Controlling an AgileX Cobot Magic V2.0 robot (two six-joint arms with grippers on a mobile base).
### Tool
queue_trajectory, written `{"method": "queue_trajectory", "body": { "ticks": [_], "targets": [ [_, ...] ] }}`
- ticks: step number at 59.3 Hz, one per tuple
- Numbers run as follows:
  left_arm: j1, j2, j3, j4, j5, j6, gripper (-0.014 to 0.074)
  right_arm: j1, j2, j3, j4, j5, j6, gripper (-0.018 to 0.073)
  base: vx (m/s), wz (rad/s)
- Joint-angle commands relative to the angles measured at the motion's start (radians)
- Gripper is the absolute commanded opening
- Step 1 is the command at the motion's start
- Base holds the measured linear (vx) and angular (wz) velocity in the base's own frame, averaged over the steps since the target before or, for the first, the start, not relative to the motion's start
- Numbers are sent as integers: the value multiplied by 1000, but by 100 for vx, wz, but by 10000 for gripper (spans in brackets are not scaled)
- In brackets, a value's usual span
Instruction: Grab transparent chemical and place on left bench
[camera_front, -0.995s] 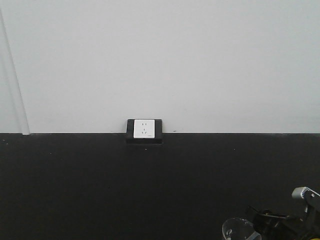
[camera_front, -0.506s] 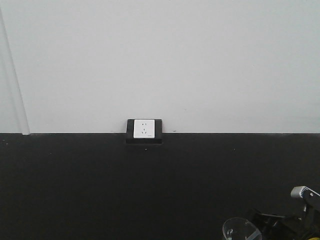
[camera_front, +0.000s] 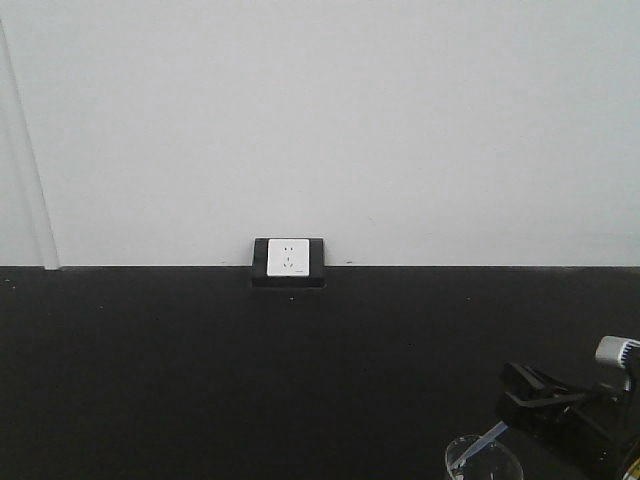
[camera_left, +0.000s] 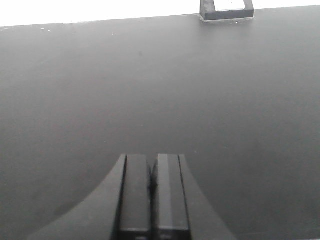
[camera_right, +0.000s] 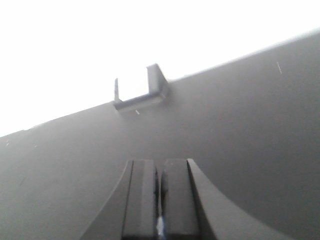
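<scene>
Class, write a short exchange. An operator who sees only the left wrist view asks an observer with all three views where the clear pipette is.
Operator: I see my left claw shut over black countertop, with a socket at the back. Where is the pipette?
Observer: In the front view the pipette slants down from the right claw, and its lower end is inside the rim of a glass beaker.
Operator: Is it gripped?
Observer: In the right wrist view a thin pale sliver sits pinched between the shut fingers.
Operator: Where is the beaker from the socket?
Observer: In the front view it is nearer the camera and to the socket's right, at the bottom edge.
</scene>
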Motion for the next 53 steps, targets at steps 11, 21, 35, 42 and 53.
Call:
{"method": "queue_trajectory", "body": {
  "ticks": [11,21,35,42,53],
  "targets": [
    [-2,-19,16,-1,-78,-8,-3,0,-305,-26,-230,191,-42,-3,0,0],
    [-2,-19,16,-1,-78,-8,-3,0,-477,-26,-453,355,105,-3,0,0],
    [-2,-19,16,-1,-78,-8,-3,0,-634,-26,-774,429,426,-3,0,0],
    [-2,-19,16,-1,-78,-8,-3,0,-656,-26,-871,427,548,-3,0,0],
    [-2,-19,16,-1,-78,-8,-3,0,-656,-26,-934,428,586,-3,0,0]
  ]
}}
